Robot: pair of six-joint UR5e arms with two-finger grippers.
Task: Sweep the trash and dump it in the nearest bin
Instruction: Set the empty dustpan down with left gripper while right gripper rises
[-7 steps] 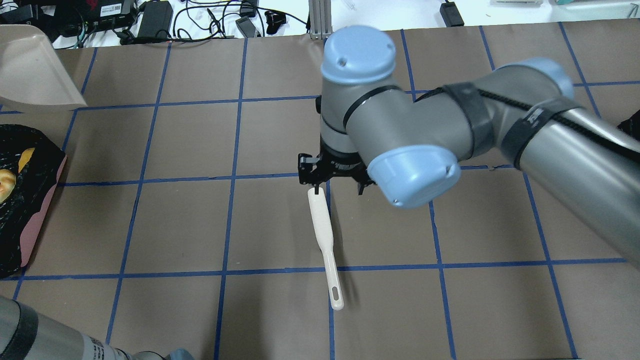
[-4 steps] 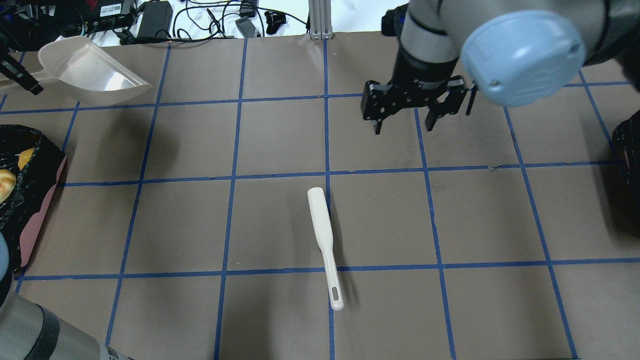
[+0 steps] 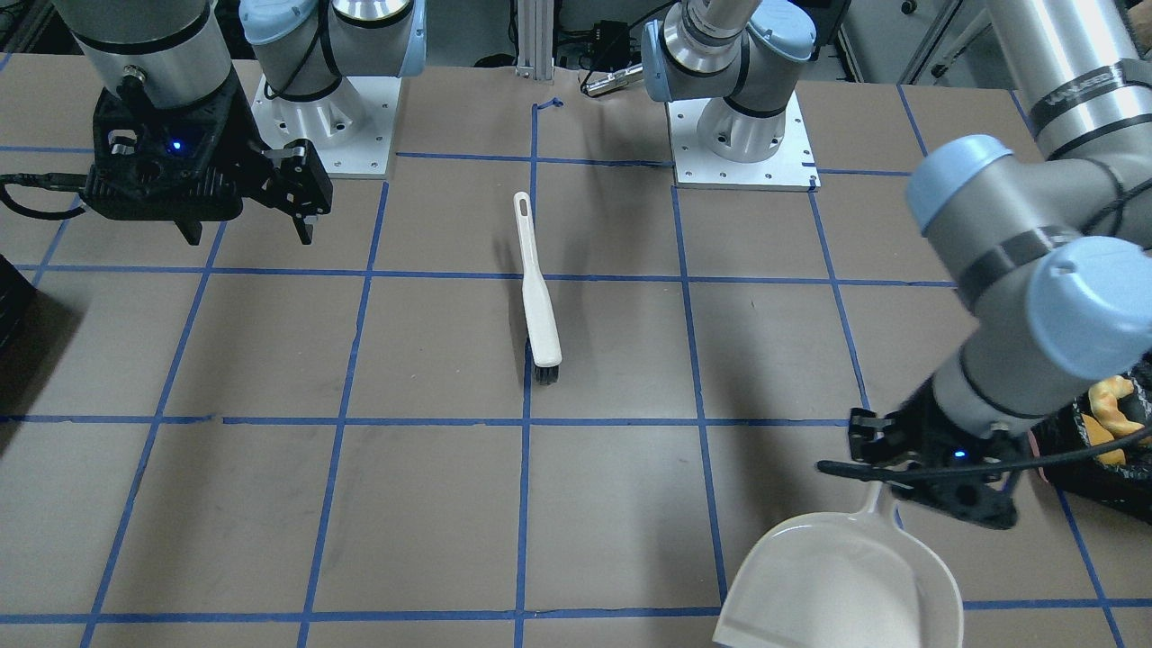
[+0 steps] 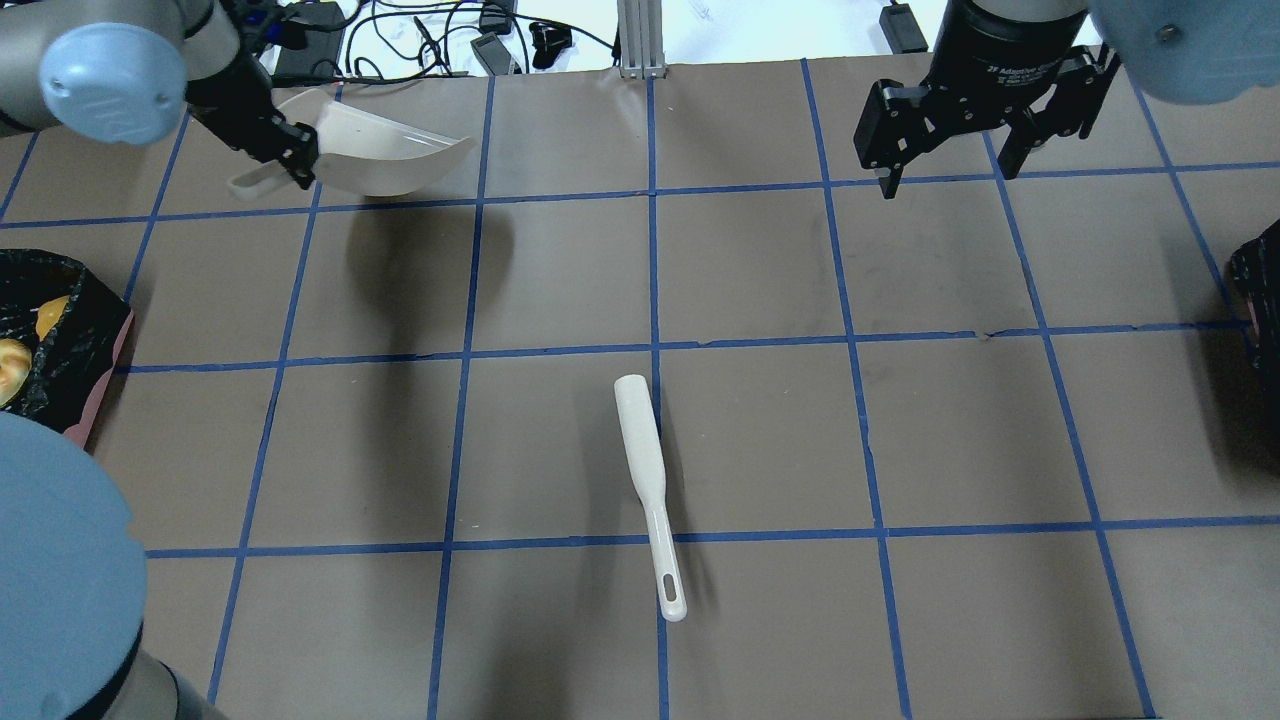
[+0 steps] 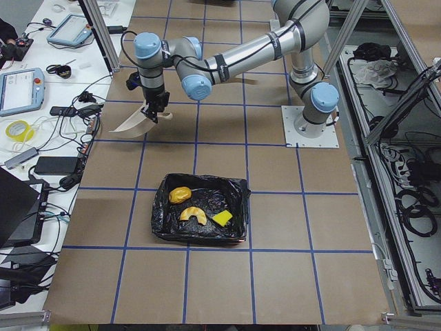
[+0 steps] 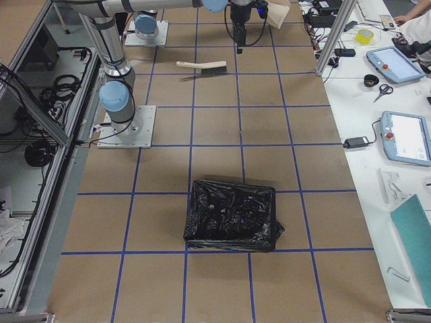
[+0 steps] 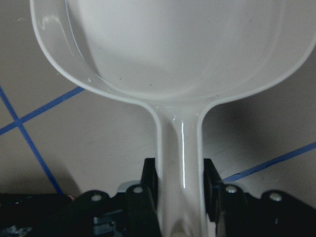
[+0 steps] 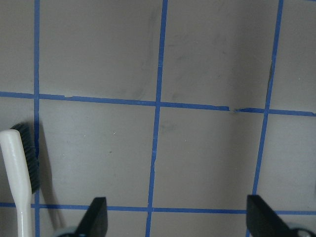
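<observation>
The three trash pieces lie in the bin (image 5: 165, 222), a pink-sided container with a black bag: a banana-like slice (image 5: 193, 214), a yellow chunk (image 5: 222, 218) and a brown-orange lump (image 5: 180, 195). The bin shows at the left edge of the overhead view (image 4: 70, 330). My left gripper (image 4: 290, 160) is shut on the handle of the white dustpan (image 4: 390, 155) and holds it above the far left of the table. The wrist view shows the pan (image 7: 173, 49) empty. My right gripper (image 4: 948, 178) is open and empty at the far right.
A white brush (image 4: 645, 470) lies on the table's middle, bristles toward the far side. A second black-bagged bin (image 6: 232, 215) stands at the robot's right end. Cables and devices line the far edge beyond the brown paper.
My right gripper has left the brush head and moved up to the far right, open. The brush stays put. My left gripper has carried the dustpan rightward from the left edge.
</observation>
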